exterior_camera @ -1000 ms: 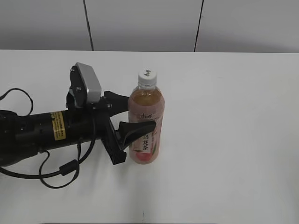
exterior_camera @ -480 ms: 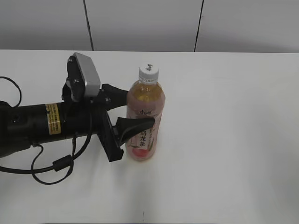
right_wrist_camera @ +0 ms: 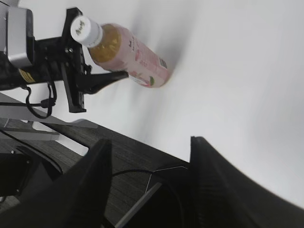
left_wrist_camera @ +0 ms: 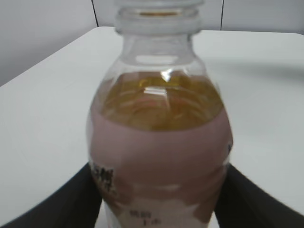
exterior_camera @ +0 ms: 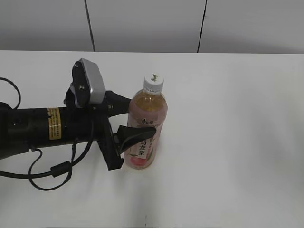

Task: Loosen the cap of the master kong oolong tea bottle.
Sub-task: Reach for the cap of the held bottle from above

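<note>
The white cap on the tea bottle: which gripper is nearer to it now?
Left. The left gripper clasps the bottle round its middle; the right gripper hangs open, far away.

clear glossy plastic on the bottle (exterior_camera: 144, 128), catching highlights at the shoulder above the amber tea; smooth pink film label with a slight sheen. white, smooth plastic for the cap (exterior_camera: 154, 82), ribbed round the side. matt black plastic on the left gripper (exterior_camera: 128, 118) and its fingers (left_wrist_camera: 61, 206); brushed silver-grey metal-like casing on the wrist camera (exterior_camera: 91, 81). matt white, smooth table (exterior_camera: 237, 142). dark, matt right gripper (right_wrist_camera: 147, 185) fingers, blurred.
</note>
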You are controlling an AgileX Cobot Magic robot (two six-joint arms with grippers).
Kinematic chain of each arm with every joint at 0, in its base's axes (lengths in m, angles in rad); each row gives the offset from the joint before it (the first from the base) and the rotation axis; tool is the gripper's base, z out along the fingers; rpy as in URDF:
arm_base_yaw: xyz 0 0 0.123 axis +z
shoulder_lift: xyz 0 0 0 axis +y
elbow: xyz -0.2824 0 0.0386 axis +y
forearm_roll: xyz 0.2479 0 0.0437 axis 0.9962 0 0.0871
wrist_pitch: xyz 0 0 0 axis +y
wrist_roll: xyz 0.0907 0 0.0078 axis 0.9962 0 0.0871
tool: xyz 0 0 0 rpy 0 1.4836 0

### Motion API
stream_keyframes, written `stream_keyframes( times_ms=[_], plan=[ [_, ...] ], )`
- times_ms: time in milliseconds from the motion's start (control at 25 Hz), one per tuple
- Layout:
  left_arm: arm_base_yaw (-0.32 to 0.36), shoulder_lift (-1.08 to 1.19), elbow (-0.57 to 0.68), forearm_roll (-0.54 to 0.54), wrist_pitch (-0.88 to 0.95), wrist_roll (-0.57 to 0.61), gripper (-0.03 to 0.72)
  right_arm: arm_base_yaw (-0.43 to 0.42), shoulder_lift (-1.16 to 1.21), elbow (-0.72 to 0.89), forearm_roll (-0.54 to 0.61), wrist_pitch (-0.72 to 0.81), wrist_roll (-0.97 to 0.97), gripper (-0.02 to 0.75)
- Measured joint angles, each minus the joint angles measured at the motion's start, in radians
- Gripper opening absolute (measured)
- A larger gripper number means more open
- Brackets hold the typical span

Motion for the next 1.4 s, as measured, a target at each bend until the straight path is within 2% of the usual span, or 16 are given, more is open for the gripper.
stream_keyframes(
  times_ms=[240, 360, 640, 840, 1000, 1160, 1400],
  plan=[
    [0.0, -0.002, -0.01, 0.006, 0.019, -0.008, 0.422, 0.039, 0.135, -0.134, 0.011, 0.002, 0.014, 0.397],
    [0.0, -0.008, -0.021, 0.03, 0.047, -0.03, 0.422, 0.113, 0.189, -0.18, -0.01, 0.003, 0.055, 0.397],
    [-0.028, -0.078, -0.023, 0.045, 0.183, -0.04, 0.422, 0.321, 0.34, -0.282, -0.156, 0.003, 0.225, 0.397],
    [-0.039, -0.112, -0.023, 0.049, 0.234, -0.04, 0.422, 0.443, 0.452, -0.413, -0.185, 0.004, 0.338, 0.397],
    [-0.039, -0.139, -0.023, 0.049, 0.254, -0.041, 0.422, 0.526, 0.547, -0.528, -0.284, 0.007, 0.449, 0.397],
    [-0.044, -0.158, -0.023, 0.049, 0.298, -0.041, 0.422, 0.547, 0.617, -0.61, -0.312, 0.007, 0.503, 0.397],
    [-0.097, -0.166, -0.057, 0.048, 0.446, -0.055, 0.422, 0.567, 0.689, -0.659, -0.297, 0.007, 0.525, 0.397]
  ],
)
